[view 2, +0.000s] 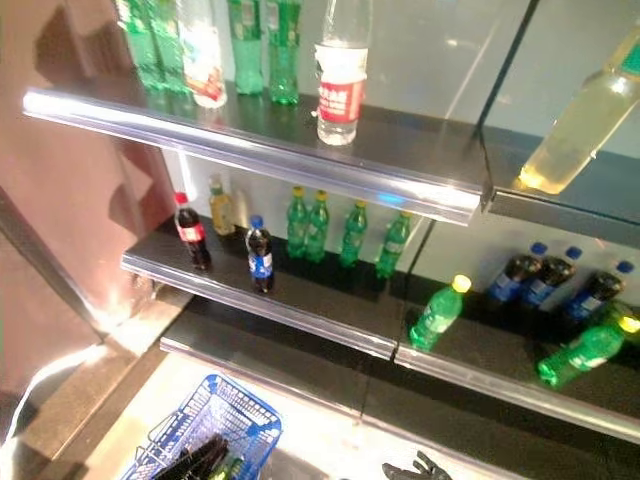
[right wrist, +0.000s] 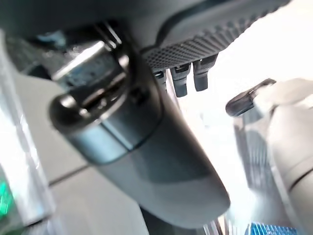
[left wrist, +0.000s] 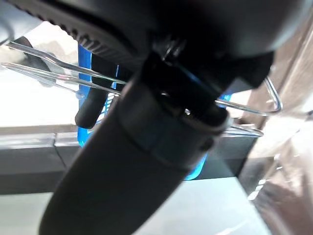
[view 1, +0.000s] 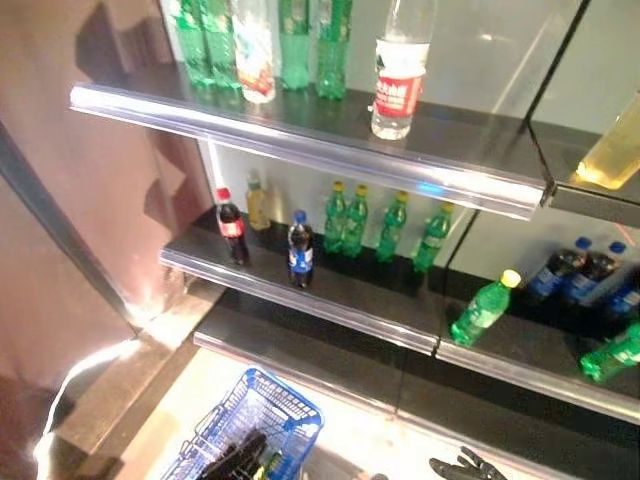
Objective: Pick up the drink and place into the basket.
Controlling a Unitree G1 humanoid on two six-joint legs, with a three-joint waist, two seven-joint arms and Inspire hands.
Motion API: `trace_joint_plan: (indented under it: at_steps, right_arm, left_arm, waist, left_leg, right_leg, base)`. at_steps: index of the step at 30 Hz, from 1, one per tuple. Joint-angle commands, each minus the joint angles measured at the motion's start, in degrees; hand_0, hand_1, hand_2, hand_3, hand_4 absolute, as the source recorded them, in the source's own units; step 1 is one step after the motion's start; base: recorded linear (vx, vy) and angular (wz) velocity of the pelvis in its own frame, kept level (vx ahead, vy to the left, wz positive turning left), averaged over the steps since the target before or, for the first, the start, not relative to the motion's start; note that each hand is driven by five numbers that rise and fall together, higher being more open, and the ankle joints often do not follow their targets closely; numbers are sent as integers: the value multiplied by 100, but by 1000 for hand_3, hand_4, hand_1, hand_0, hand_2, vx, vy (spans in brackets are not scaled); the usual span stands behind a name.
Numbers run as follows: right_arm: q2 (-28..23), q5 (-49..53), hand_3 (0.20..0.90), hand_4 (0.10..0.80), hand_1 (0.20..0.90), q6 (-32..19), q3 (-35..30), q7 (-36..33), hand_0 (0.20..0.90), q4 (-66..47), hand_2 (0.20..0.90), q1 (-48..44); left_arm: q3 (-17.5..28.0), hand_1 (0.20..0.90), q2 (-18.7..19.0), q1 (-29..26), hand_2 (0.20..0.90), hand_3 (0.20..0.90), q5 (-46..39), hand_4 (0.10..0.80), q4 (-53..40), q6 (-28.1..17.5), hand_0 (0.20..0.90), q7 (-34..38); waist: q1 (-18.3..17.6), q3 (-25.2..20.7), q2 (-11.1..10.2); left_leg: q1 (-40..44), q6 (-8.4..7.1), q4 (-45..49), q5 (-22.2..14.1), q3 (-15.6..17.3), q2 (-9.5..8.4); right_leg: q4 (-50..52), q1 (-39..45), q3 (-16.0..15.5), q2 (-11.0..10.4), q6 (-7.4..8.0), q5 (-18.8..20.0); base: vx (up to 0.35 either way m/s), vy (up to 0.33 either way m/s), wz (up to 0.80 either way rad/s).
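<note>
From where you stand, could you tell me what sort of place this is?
Probably a shop's drinks aisle: dark metal shelves stocked with rows of green plastic bottles and dark cola bottles, plus a blue wire shopping basket below.

steel shelving point(view 1: 300, 135), panel seam at right, brown wall point(view 1: 60, 230) on left, pale floor point(view 1: 180, 410) below

Shelves point(view 2: 300, 165) of drink bottles, tilted green bottle point(view 2: 437, 314), blue basket point(view 2: 215, 425) below, right hand point(view 2: 415, 468)
</note>
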Motion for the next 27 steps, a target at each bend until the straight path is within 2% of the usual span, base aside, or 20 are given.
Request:
trace_joint_plan:
  at_steps: [1, 4, 5, 6, 7, 8, 9, 11, 12, 14, 15, 16, 17, 18, 21, 25, 27]
  right_arm:
    - [-259, 167, 900, 800, 900, -289, -158, 172, 900, -74, 900, -375]
    - [-226, 178, 900, 800, 900, -342, -107, 212, 900, -74, 900, -370]
    - [-215, 150, 900, 800, 900, -383, -89, 263, 900, -33, 900, -418]
    - [-196, 109, 900, 800, 900, -363, -99, 255, 900, -24, 900, -441]
    - [-173, 14, 900, 800, 900, -357, -94, 251, 900, 2, 900, -471]
    - [-161, -57, 900, 800, 900, -354, -70, 273, 900, 33, 900, -504]
    - [-126, -155, 900, 800, 900, -385, -26, 269, 900, 61, 900, -543]
    - [-46, -194, 900, 800, 900, -359, 76, 252, 900, 34, 900, -599]
    - [0, -175, 900, 800, 900, -347, 127, 222, 900, 32, 900, -620]
    - [37, -130, 900, 800, 900, -325, 197, 149, 900, -5, 900, -650]
    - [15, -128, 900, 800, 900, -311, 236, 89, 900, -60, 900, -669]
    - [-17, -100, 900, 800, 900, -296, 288, 52, 900, -124, 900, -699]
    - [-73, -165, 900, 800, 900, -271, 349, 82, 900, -221, 900, -735]
    - [-99, -179, 900, 800, 900, -268, 372, 79, 900, -260, 900, -742]
    - [-163, -138, 900, 800, 900, -262, 360, -1, 900, -225, 900, -710]
    - [-121, -186, 900, 800, 900, -403, 460, 193, 900, -131, 900, -655]
    - [-113, -299, 900, 800, 900, -385, 574, 232, 900, -181, 900, -652]
  left_arm:
    - [101, 300, 152, -312, 300, 200, 247, 100, -355, -105, 300, -721]
    - [117, 300, 171, -354, 300, 200, 191, 100, -322, -118, 300, -699]
    - [120, 300, 144, -384, 300, 200, 74, 100, -340, -140, 300, -642]
    - [121, 300, 127, -384, 300, 200, 73, 100, -361, -153, 300, -629]
    - [109, 300, 109, -370, 300, 200, 19, 100, -379, -168, 300, -602]
    - [109, 300, 95, -363, 300, 200, -32, 100, -407, -178, 300, -566]
    - [133, 300, 85, -344, 300, 200, -108, 100, -452, -177, 300, -514]
    - [138, 300, 76, -336, 300, 200, -152, 100, -513, -218, 300, -398]
    - [153, 300, 93, -341, 300, 200, -96, 100, -510, -231, 300, -416]
    - [202, 300, 107, -344, 300, 200, -78, 100, -533, -257, 300, -380]
    - [215, 300, 88, -339, 300, 200, -91, 100, -606, -211, 300, -316]
    - [198, 300, 58, -320, 300, 200, -51, 100, -644, -210, 300, -303]
    - [173, 300, -13, -233, 300, 200, -63, 100, -686, -290, 300, -316]
    - [171, 300, -43, -191, 300, 200, -35, 100, -725, -293, 300, -330]
    - [129, 300, 48, -223, 300, 200, -2, 100, -838, -68, 300, -320]
    - [-82, 300, 86, -432, 300, 200, 17, 100, -772, -77, 300, -305]
    - [-107, 300, 70, -488, 300, 200, -89, 100, -828, -49, 300, -246]
  waist:
    - [56, 251, 348]
    - [109, 216, 407]
    - [173, 98, 478]
    - [211, 55, 496]
    - [260, -1, 507]
    - [296, -35, 508]
    - [330, -74, 482]
    - [397, -103, 413]
    - [412, -103, 378]
    - [393, -101, 369]
    - [381, -87, 371]
    - [422, -69, 376]
    - [560, -52, 402]
    - [611, -58, 435]
    - [441, -91, 557]
    - [184, -131, 606]
    - [93, -69, 552]
  left_leg:
    - [-116, 16, 287, -275, -25, -179]
    - [-118, 40, 81, -109, 150, -87]
    - [-208, 33, 19, -6, 385, 78]
    - [-239, 24, 19, 33, 487, 136]
    - [-206, -12, 19, -38, 488, 172]
    - [-231, -19, 19, 10, 564, 227]
    - [-259, -36, 19, 82, 685, 283]
    - [-251, -98, 19, 153, 886, 394]
    - [-257, -107, 29, 169, 976, 422]
    - [-270, -234, 37, 299, 1125, 609]
    - [-278, -270, 34, 331, 1049, 638]
    - [-346, -242, 43, 290, 740, 533]
    - [-484, -119, 69, 270, 178, 317]
    - [-531, -104, 84, 234, -99, 244]
    - [-468, -111, 20, 222, -120, 266]
    - [-363, -93, 92, 188, -100, 325]
    - [-444, -168, 620, 100, -33, 418]
  right_leg:
    - [419, -123, -372, -146, 474, 173]
    - [930, -33, -511, -236, 442, 62]
    - [1171, 186, -799, -323, 367, -135]
    - [1230, 307, -915, -337, 348, -244]
    - [1341, 479, -976, -365, 421, -406]
    - [1394, 572, -1045, -326, 400, -538]
    - [1248, 733, -1107, -187, 378, -752]
    - [891, 924, -1339, -47, 338, -861]
    - [862, 979, -1405, -19, 368, -884]
    - [507, 1051, -1472, 285, 184, -1084]
    - [394, 1020, -1422, 356, 128, -1083]
    - [354, 970, -1274, 443, 71, -1121]
    - [381, 804, -1118, 520, -58, -1094]
    - [417, 739, -978, 583, -105, -1160]
    - [574, 680, -768, 679, -178, -1341]
    - [713, 612, -458, 852, -305, -1518]
    - [734, 624, -349, 905, -418, -1545]
  base:
    - [-219, -10, -64]
    - [-202, -38, -44]
    - [-276, -178, -35]
    - [-281, -242, -37]
    - [-122, -214, -41]
    - [-111, -260, -47]
    - [-136, -306, -66]
    - [-95, -377, -116]
    - [-72, -434, -119]
    - [-77, -383, -69]
    - [-91, -313, -96]
    - [-148, -307, -133]
    - [-118, -289, -130]
    - [-102, -247, -111]
    - [-28, -187, -111]
    - [21, -260, -69]
    - [17, -272, -53]
